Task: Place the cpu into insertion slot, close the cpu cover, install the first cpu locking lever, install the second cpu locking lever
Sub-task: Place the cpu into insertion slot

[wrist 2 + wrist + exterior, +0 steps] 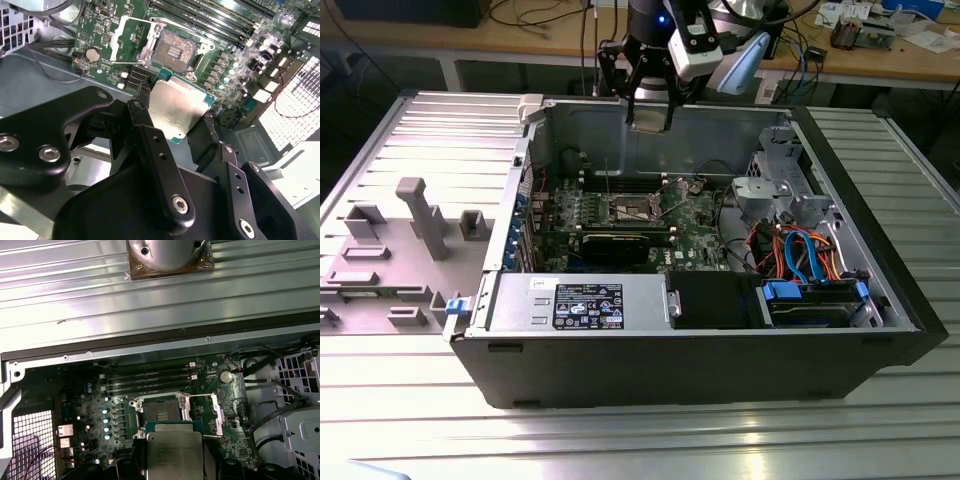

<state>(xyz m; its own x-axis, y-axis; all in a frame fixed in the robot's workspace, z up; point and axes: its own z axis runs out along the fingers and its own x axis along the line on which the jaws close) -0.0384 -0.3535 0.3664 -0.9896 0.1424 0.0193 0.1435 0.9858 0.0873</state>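
Motherboard (100, 30) lies open below; claw (175, 111) clamps cpu (175, 455) edges, clear above bare insertion slot (175, 50).

Workshop: open computer case (700, 360) on ribbed metal table (620, 440), cable-strewn wooden workbench (920, 58) behind.

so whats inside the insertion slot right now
Nothing: the insertion slot shows its bare dark contact bed, with the cpu cover swung open beside it. The cpu sits in the gripper above, hiding one edge of the slot in the first wrist view.
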